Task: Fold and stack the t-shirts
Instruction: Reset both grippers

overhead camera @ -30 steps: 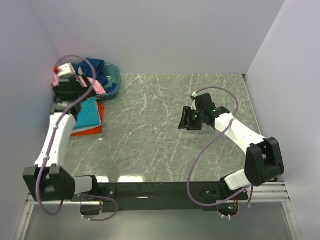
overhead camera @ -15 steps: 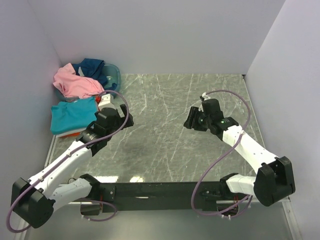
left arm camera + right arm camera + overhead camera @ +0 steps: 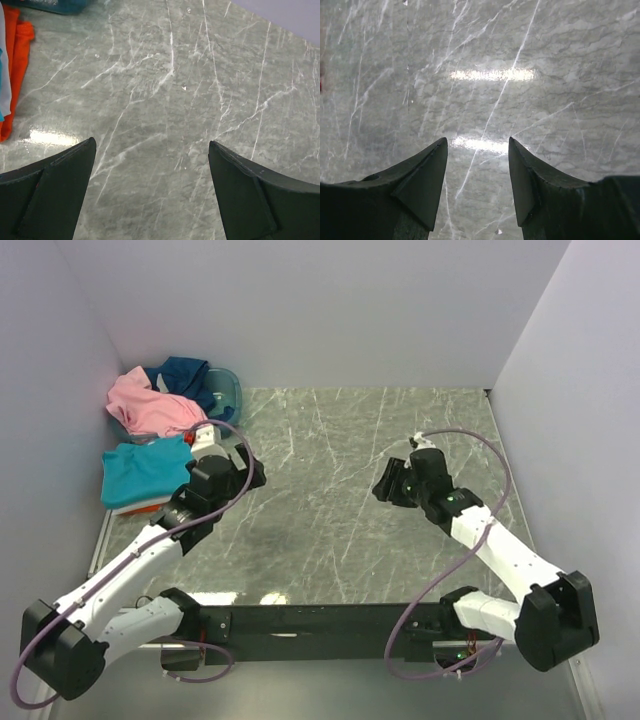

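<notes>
Fingers on left gripper (image 3: 152, 145) and right gripper (image 3: 477, 142) stand apart, empty. Best pinch the pink t-shirt (image 3: 150, 410) by one edge, dragging it clear of the basket (image 3: 230, 392).

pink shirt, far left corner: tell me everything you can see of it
The pink shirt is plain soft cloth, unfolded and crumpled into a loose heap with deep creases. It lies in the table's far left corner by the wall, draped over the near side of the blue-grey basket. It rests against the navy shirt behind it. The folded teal shirt sits just in front; contact between them is unclear. Only the top view shows it.
</notes>
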### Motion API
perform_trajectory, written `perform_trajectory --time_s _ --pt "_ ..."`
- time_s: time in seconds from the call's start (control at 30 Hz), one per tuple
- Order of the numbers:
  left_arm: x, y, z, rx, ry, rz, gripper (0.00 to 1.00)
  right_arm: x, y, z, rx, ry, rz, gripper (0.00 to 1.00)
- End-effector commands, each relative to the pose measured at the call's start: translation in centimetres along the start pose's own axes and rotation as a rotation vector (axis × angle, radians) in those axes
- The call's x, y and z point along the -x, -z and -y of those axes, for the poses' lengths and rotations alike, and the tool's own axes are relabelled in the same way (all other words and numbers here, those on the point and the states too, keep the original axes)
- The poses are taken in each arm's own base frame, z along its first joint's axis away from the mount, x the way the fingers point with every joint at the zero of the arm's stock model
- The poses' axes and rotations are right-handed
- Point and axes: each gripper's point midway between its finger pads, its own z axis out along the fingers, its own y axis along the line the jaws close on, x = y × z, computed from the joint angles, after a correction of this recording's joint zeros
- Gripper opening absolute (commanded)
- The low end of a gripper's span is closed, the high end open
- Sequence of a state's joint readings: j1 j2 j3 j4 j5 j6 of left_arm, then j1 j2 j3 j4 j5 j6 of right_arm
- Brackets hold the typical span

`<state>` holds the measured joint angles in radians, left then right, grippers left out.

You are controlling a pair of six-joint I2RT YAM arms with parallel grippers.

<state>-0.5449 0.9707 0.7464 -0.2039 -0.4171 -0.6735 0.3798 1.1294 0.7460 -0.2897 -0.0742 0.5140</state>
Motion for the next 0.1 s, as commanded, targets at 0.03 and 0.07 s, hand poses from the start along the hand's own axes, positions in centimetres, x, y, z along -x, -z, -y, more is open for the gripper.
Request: perform_trajectory --time_s 0.03,0.07 --pt "1.08 -0.21 0.36 -0.002 0.004 0.047 0.99 1.37 0.30 -0.13 0.007 -0.015 0.082 0.59" --pt "1.04 -0.26 0.29 0.003 0.002 0.045 1.00 1.41 0.26 -0.09 0.006 -0.016 0.083 0.59"
